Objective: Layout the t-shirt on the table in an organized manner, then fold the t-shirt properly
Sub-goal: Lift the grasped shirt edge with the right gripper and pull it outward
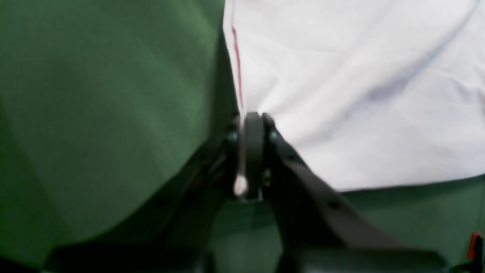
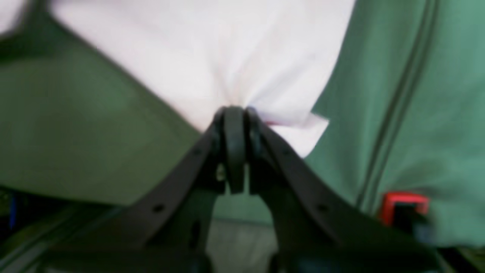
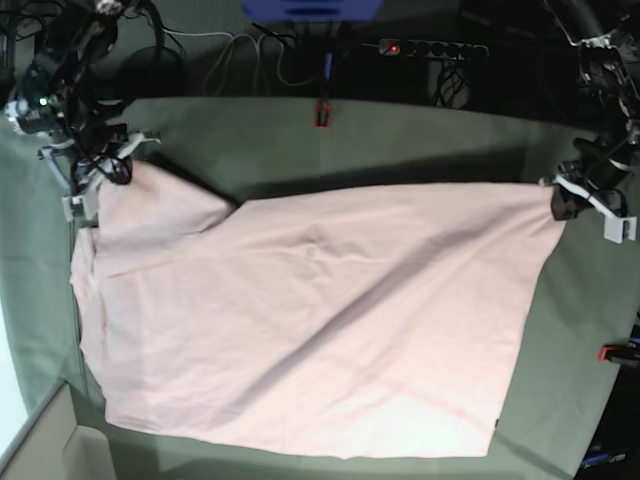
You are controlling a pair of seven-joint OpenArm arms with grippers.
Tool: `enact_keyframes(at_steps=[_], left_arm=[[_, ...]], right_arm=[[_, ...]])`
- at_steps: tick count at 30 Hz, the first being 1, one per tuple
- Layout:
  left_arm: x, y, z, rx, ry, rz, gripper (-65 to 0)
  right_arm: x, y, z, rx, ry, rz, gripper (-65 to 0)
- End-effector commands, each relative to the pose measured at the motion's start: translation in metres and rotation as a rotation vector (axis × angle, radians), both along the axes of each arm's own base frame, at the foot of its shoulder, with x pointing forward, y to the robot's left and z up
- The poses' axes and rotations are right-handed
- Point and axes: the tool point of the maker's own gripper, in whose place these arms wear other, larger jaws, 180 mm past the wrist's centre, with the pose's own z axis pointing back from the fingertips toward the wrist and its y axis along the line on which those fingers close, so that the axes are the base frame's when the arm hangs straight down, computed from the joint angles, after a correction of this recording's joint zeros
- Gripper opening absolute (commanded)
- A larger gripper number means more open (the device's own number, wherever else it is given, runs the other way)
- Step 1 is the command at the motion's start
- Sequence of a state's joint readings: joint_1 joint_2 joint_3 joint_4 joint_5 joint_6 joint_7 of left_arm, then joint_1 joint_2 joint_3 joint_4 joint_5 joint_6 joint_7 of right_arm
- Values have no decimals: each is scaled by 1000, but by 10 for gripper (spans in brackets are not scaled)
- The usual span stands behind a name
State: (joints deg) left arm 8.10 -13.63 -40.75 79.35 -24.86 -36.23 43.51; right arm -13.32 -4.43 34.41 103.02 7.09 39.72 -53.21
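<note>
t-shirt (image 3: 300, 320) stretched between left tool (image 1: 252, 115), right tool (image 2: 235, 110)

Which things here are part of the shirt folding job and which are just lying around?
Part of the job:
- t-shirt
- table
- left hand, shut on the t-shirt
- right hand, shut on the t-shirt

Just lying about:
- red clamps
- power strip
- cables

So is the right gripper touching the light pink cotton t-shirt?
Touching: the right wrist view shows the right gripper shut, with the t-shirt fabric bunched between its fingertips.
</note>
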Motion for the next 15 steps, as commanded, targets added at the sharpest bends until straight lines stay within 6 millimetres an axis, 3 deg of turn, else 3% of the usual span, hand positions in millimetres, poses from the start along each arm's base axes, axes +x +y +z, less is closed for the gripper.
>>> enact_keyframes(at_steps=[1, 4, 10, 15], left_arm=[[9, 6, 16, 19, -53, -4, -644], [10, 7, 17, 20, -57, -3, -644], [9, 7, 17, 22, -55, -3, -644], [8, 7, 16, 22, -53, -3, -644]], right_arm=[[0, 3, 11, -10, -32, 3, -650], [-14, 16, 21, -10, -43, -6, -650], [-44, 17, 18, -18, 6, -3, -650], [-73, 36, 14, 112, 17, -10, -650]])
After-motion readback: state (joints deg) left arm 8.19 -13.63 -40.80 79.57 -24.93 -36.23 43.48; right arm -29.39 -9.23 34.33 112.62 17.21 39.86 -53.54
